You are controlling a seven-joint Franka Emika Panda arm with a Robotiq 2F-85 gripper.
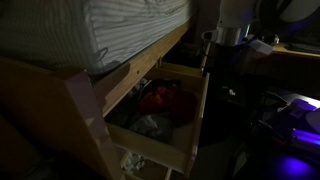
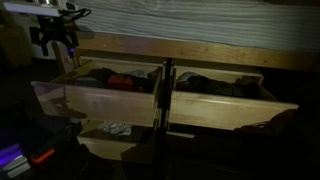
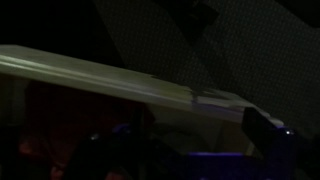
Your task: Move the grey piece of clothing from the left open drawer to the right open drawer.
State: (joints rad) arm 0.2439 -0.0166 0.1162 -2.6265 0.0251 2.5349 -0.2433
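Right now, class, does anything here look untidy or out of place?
Yes. Below the two open drawers, a lower drawer also stands open, with a pale cloth crumpled inside. Nothing looks spilled or broken.

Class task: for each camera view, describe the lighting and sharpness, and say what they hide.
In both exterior views the light is dim: the pale wooden drawer fronts and white striped mattress show, while the contents sink into shadow; in an exterior view a purple glow tints the lower corner. The wrist view is darkest and blurred; only a pale wooden edge reads.
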